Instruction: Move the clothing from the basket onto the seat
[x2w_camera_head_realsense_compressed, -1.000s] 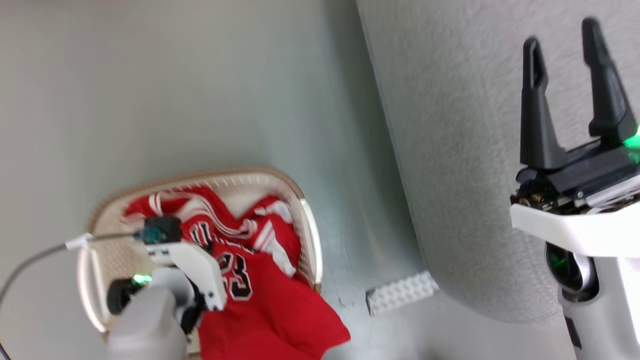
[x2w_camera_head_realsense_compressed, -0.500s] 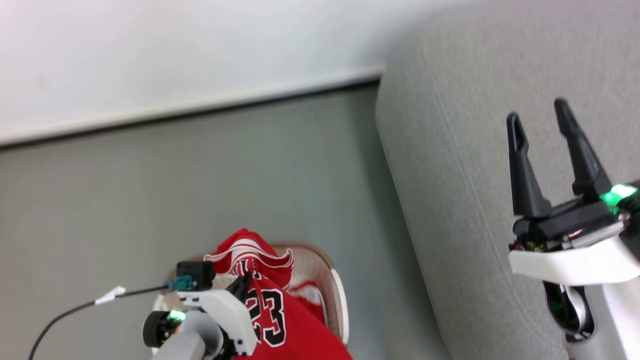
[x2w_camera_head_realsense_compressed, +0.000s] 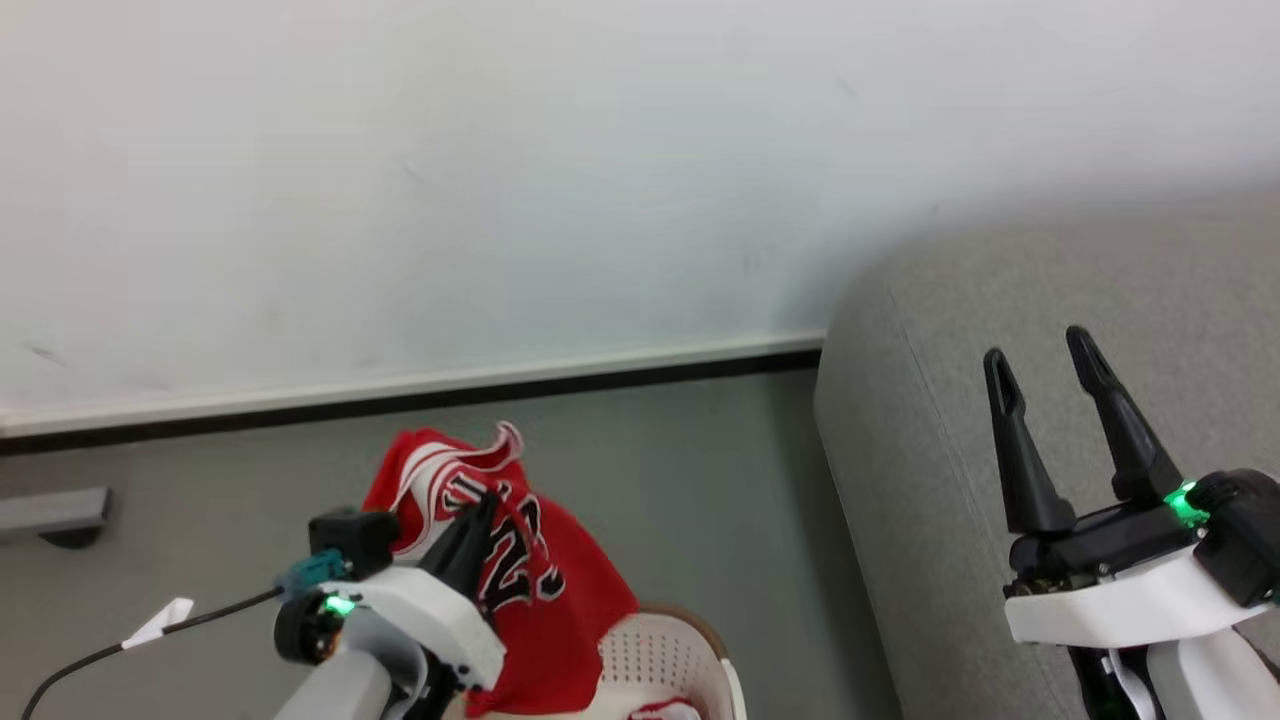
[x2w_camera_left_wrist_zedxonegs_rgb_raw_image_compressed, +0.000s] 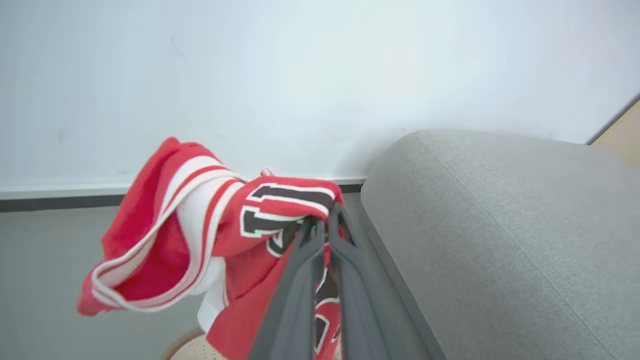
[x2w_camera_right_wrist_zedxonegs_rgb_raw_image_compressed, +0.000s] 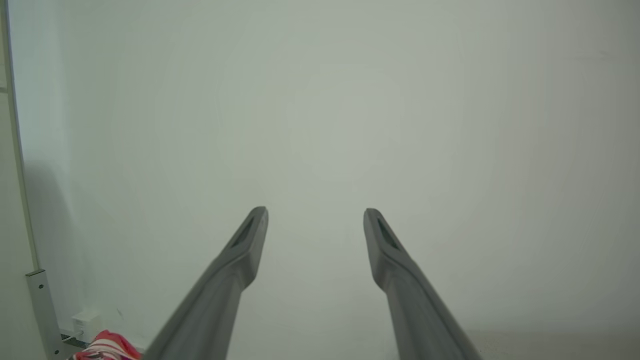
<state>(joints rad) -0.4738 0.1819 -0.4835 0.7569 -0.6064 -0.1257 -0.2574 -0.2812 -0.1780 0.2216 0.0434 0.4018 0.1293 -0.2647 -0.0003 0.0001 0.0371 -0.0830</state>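
Grips red jersey (x2w_camera_left_wrist_zedxonegs_rgb_raw_image_compressed: 235, 305) in left claw (x2w_camera_left_wrist_zedxonegs_rgb_raw_image_compressed: 324, 222), fingers pressed tight together on a fold right by the black white-edged lettering. Holds it lifted, white-striped trim flopping up past the fingertips, rest of the cloth hanging down toward basket (x2w_camera_head_realsense_compressed: 665, 655) at bottom edge of head view; can't tell if the hem touches the rim. Shows cream perforated wall and brown rim band on basket, plus a scrap of another red-and-white garment (x2w_camera_head_realsense_compressed: 668, 711) down inside. Trails a dark cable (x2w_camera_head_realsense_compressed: 235, 602) with a white tag off the left wrist. Holds right claw (x2w_camera_head_realsense_compressed: 1040, 350) at lower right of head view, fingers spread wide, nothing between them, pointing up in front of sofa (x2w_camera_head_realsense_compressed: 900, 430). Puts jersey well left of sofa, not touching it, grey floor (x2w_camera_head_realsense_compressed: 720, 470) between. Places sofa, light-grey woven with a rounded corner, right of basket, near but apart. Runs dark baseboard (x2w_camera_head_realsense_compressed: 500, 385) with a pale strip above it along the floor's far edge. Ends at plain white wall (x2w_camera_head_realsense_compressed: 600, 150) at the back.
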